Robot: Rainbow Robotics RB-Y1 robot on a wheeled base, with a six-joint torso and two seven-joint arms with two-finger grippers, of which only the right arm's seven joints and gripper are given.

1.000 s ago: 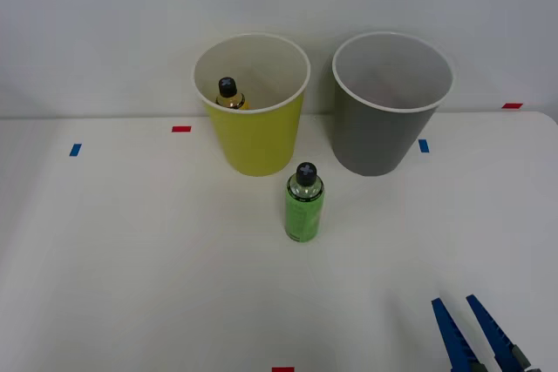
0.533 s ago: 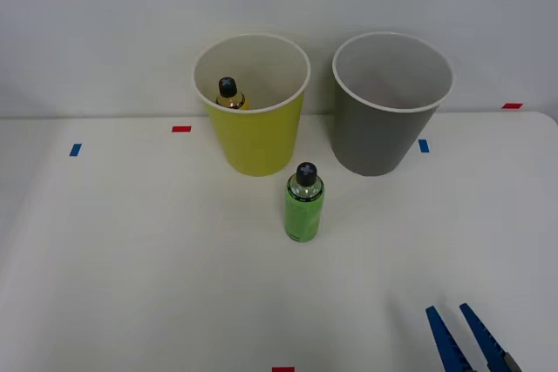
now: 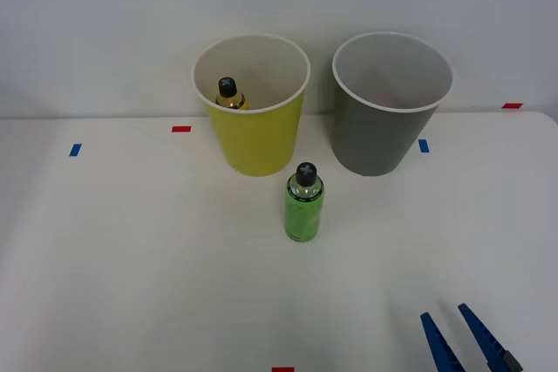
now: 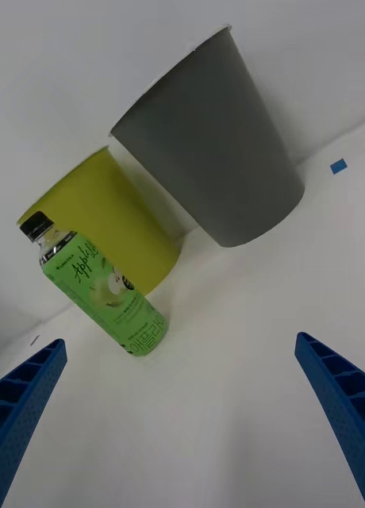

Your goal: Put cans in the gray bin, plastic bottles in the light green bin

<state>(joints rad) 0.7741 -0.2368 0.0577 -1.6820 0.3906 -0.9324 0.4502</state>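
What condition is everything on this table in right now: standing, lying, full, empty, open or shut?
green bottle: upright on the table, black cap on, not gripped.
amber bottle: inside the light green bin, cap on.
gray bin: upright, contents cannot be seen.
right gripper: open, holding nothing.

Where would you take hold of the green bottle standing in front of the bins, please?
Probably around the labelled body of the green bottle, below its black cap. It stands upright and alone on the table, so a level approach from the robot's side suits; the open right pincer is already near that side.
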